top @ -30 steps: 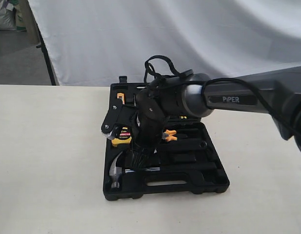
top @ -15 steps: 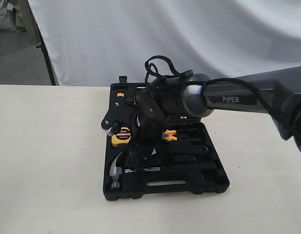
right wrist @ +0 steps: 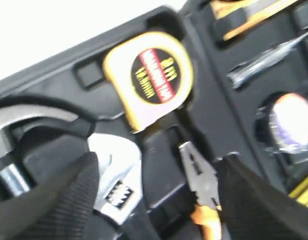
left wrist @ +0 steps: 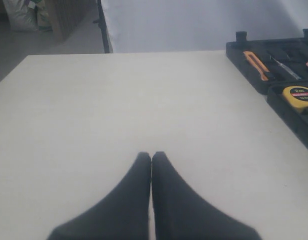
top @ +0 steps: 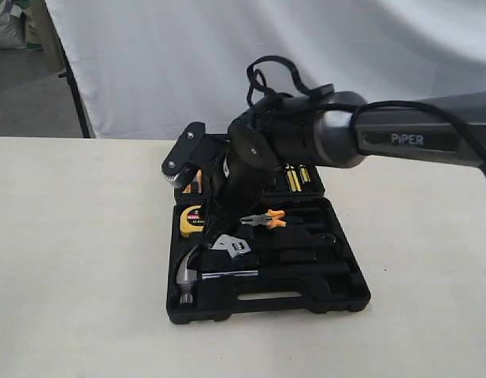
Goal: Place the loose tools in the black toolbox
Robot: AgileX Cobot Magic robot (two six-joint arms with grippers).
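- The right gripper (right wrist: 158,165) hung over the black toolbox (top: 306,295) with its jaws spread wide, grasping nothing and touching nothing.
- The left gripper (left wrist: 151,157) hovered beside the toolbox over bare tabletop (top: 85,260), its jaws pressed together and empty.
- Inside the toolbox's near half we counted one claw hammer (top: 187,277) along the handle edge, one adjustable wrench (top: 233,245), one yellow tape measure (top: 194,220) and one pair of orange-handled pliers (top: 266,219).
- We could not count the yellow-handled tools (top: 294,179) in the toolbox's far half, which the arm partly hid.
- The toolbox lay open on a pale tabletop, with a white cloth backdrop (top: 306,55) behind it.
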